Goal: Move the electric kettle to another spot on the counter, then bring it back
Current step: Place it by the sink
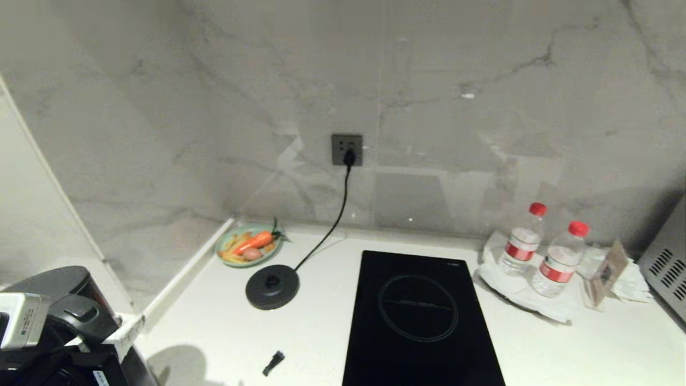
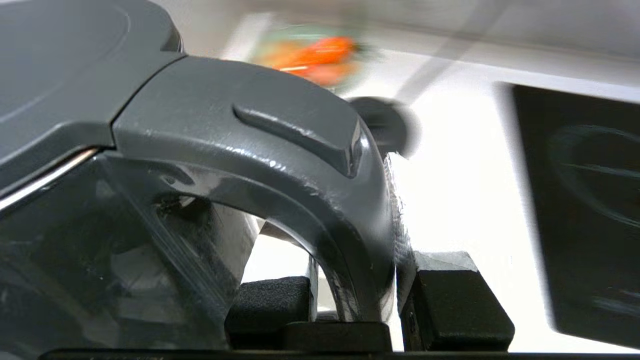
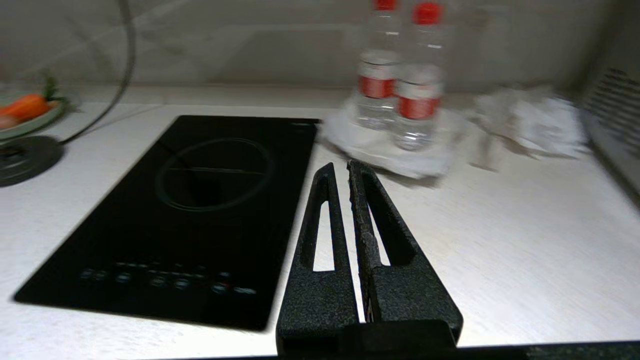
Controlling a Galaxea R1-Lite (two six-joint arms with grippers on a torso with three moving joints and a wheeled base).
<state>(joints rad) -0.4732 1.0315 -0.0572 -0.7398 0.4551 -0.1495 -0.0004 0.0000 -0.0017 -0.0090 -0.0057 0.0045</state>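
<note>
— where's the kettle [image 1: 64, 305]?
— bottom left corner, off its round base [image 1: 272, 287], the left gripper [image 2: 367, 295] with jaws clamped on its handle [image 2: 280, 165].
— and the counter [image 1: 225, 327]?
— white speckled stone, with a black hob [image 1: 423, 316], a plate of vegetables [image 1: 249, 246], two bottles [image 1: 541, 252]; grey marbled wall behind.
— right gripper [image 3: 340, 172]?
— over the counter beside the hob, jaws together.

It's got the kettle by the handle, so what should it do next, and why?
Probably carry the kettle toward the round base and lower it there. The left claw is clamped on the handle, the kettle sits at the counter's near left corner, and the corded base stands bare.
</note>
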